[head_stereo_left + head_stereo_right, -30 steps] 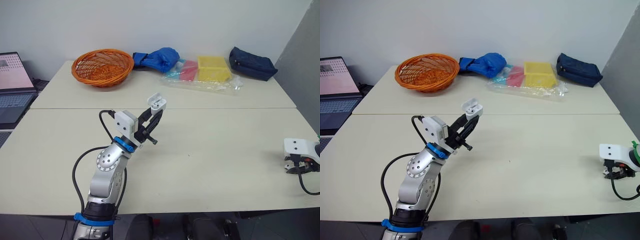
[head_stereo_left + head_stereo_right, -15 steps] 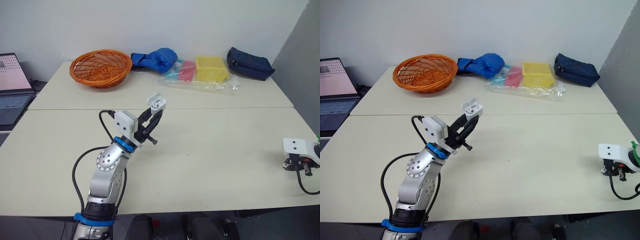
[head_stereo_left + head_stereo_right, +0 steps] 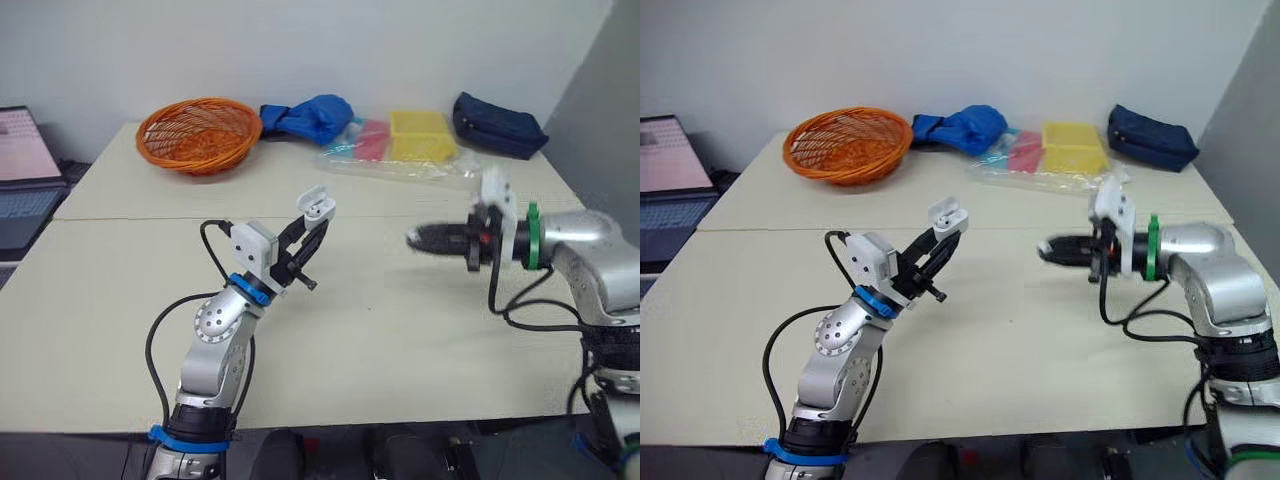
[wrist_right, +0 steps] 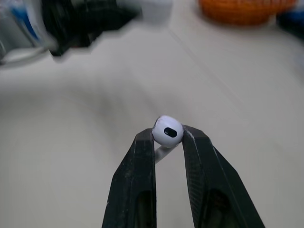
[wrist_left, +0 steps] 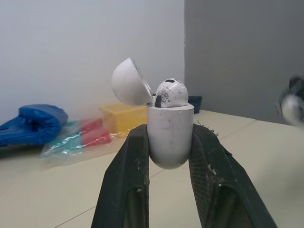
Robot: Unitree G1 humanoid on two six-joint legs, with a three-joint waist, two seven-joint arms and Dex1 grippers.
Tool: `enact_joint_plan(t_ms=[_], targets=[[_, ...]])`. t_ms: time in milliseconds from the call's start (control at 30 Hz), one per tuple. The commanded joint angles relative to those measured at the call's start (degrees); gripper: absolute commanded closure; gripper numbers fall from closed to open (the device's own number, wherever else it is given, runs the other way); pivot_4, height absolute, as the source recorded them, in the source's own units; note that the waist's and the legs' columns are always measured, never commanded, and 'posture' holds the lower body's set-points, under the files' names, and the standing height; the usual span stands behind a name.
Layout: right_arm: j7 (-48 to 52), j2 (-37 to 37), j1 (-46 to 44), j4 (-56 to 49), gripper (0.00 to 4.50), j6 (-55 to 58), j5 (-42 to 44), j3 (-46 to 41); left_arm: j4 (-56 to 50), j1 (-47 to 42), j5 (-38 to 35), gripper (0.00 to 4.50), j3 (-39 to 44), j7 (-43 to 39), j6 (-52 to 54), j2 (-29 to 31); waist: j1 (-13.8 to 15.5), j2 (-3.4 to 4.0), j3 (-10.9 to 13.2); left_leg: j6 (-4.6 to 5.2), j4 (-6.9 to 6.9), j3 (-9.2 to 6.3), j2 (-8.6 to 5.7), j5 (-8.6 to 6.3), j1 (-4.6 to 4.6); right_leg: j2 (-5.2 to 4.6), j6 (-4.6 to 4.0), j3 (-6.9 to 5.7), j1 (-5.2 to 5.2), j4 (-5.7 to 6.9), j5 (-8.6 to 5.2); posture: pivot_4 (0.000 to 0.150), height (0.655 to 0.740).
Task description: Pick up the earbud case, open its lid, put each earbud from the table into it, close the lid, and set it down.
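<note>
Above the counter (image 3: 400,330), our left gripper (image 3: 313,226) is clamped on the earbud case (image 5: 169,135). It holds the case upright in the air, with the lid (image 5: 130,81) swung open and one earbud (image 5: 172,92) seated inside. Our right gripper (image 4: 167,137) pinches the second earbud (image 4: 167,130), well apart from the case. We judge the loading half done. Next we must carry that earbud over the case's remaining socket, line it up, and release.

Laptop (image 3: 20,165) cut by the edge; earbud (image 4: 167,131) stem probably partly hidden in right gripper (image 4: 168,138).
</note>
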Motion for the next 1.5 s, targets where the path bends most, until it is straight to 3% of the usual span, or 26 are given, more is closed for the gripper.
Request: enact_joint_plan(t_ms=[33,233,400,767,1500], targets=[[-12.7,6.9,-3.2,-4.0,4.07,2.2,3.1,-3.6,-3.2,-0.6,-3.0,3.72,-0.4,-1.8,1.1,0.1,0.2,0.00,0.0,0.00,-0.04,0.06,-0.06,0.00,-0.04,-0.08,0.06,0.00,-0.03,-0.03,-0.04,0.150,0.7400],[-21.5,14.6,-2.5,-6.5,4.07,2.2,3.0,0.4,-4.4,-1.8,-6.4,3.72,-0.8,-3.3,5.5,0.3,0.3,0.00,0.0,0.00,0.07,0.13,-0.10,-0.02,-0.87,-0.24,0.24,0.01,-0.70,-0.12,0.03,0.150,0.7400],[-24.0,17.3,-3.2,-5.1,4.07,-1.2,1.6,3.5,-5.4,-3.3,-8.5,3.72,-1.3,-4.0,8.8,0.3,0.1,0.00,0.0,0.02,0.05,0.04,-0.08,-0.01,-0.88,-0.10,0.23,0.01,-0.77,-0.02,0.03,0.150,0.7400],[-21.0,13.0,-1.1,-2.4,4.07,-11.4,-3.3,8.0,-5.9,-3.7,-9.1,3.72,-1.3,-4.7,10.4,0.7,0.0,0.00,0.0,0.02,0.05,0.08,-0.08,-0.01,-0.84,-0.08,0.22,0.00,-0.77,-0.03,0.03,0.150,0.7400],[-18.3,10.2,2.7,-3.0,4.07,-15.3,-5.3,11.3,-7.1,-3.3,-9.4,3.72,-1.8,-5.8,11.3,0.5,0.1,0.00,0.0,0.02,0.05,0.08,-0.08,-0.01,-0.83,-0.08,0.21,0.00,-0.77,-0.02,0.03,0.150,0.7400]])
